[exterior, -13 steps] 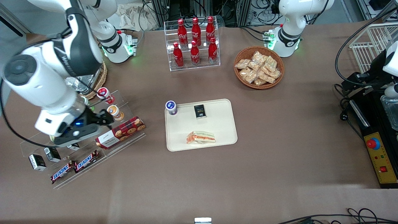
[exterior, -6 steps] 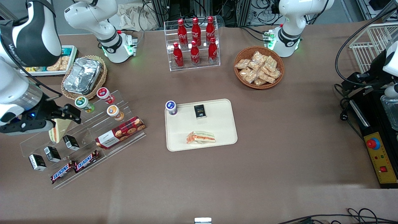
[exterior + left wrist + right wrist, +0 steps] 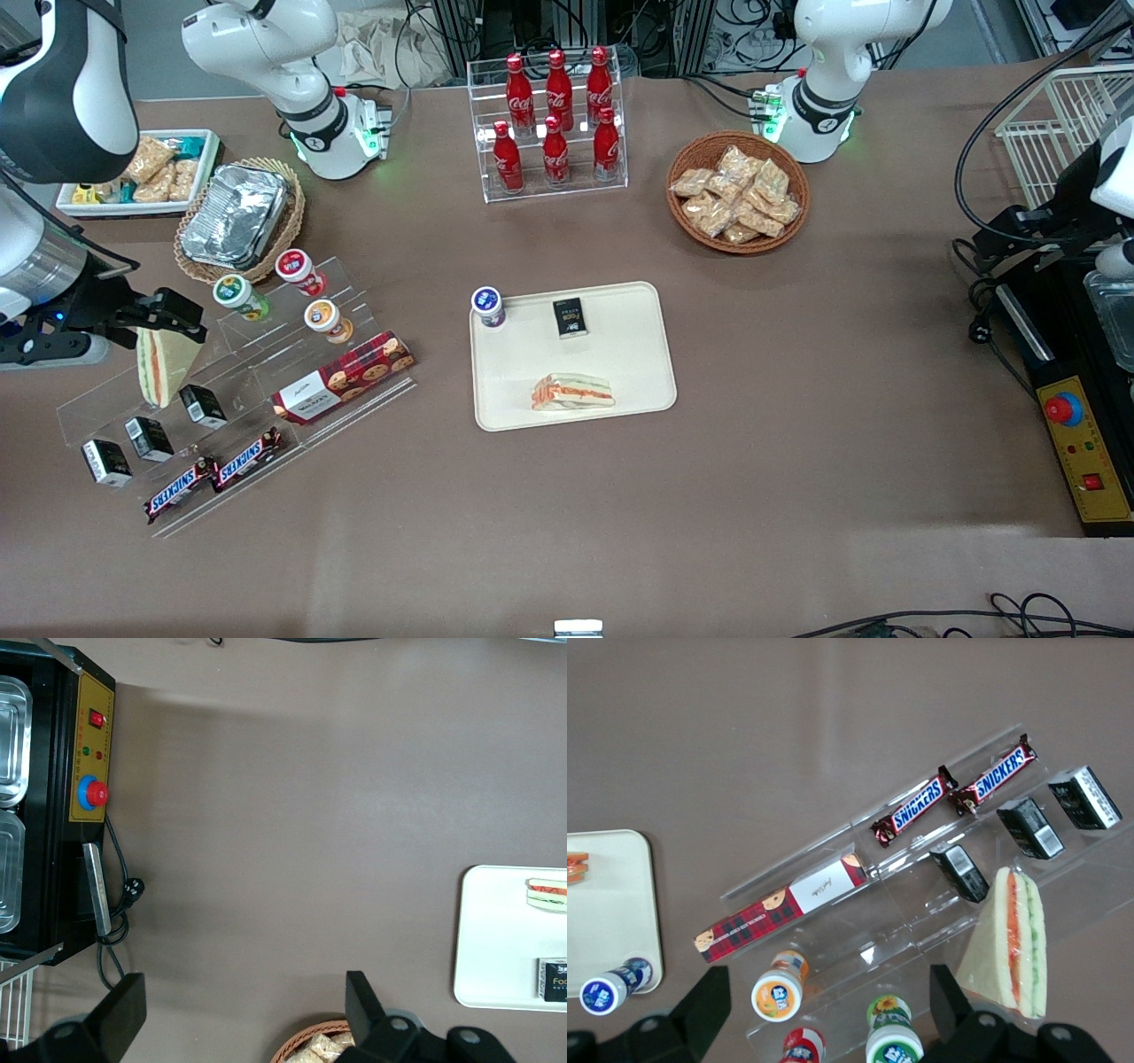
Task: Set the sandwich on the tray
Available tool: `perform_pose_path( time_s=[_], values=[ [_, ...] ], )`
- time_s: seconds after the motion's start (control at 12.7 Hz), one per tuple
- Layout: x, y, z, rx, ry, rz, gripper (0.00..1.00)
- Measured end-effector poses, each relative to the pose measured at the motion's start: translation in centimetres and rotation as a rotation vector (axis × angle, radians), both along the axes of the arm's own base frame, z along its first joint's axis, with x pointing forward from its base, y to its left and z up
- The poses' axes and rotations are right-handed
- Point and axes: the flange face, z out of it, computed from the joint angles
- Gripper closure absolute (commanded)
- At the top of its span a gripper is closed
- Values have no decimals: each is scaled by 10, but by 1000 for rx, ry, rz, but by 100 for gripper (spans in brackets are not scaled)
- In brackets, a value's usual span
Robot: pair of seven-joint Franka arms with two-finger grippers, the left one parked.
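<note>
My hand (image 3: 168, 315) hangs open, holding nothing, near the shelf's spare wedge (image 3: 162, 366); the sandwich (image 3: 572, 392) lies on the tray (image 3: 638, 354).

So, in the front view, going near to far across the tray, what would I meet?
Clear-wrapped orange-filled sandwich on the cream rectangular plastic tray → small black packet → clear rack of red cola bottles. The gripper, fingers open, hovers off at the working arm's end.
</note>
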Motion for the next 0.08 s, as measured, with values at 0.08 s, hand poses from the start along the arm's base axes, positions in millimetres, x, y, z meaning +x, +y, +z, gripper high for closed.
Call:
perform_pose_path(
  time_s=[0.08],
  values=[
    [0, -4, 0, 1, 2, -7, 0]
  ],
)
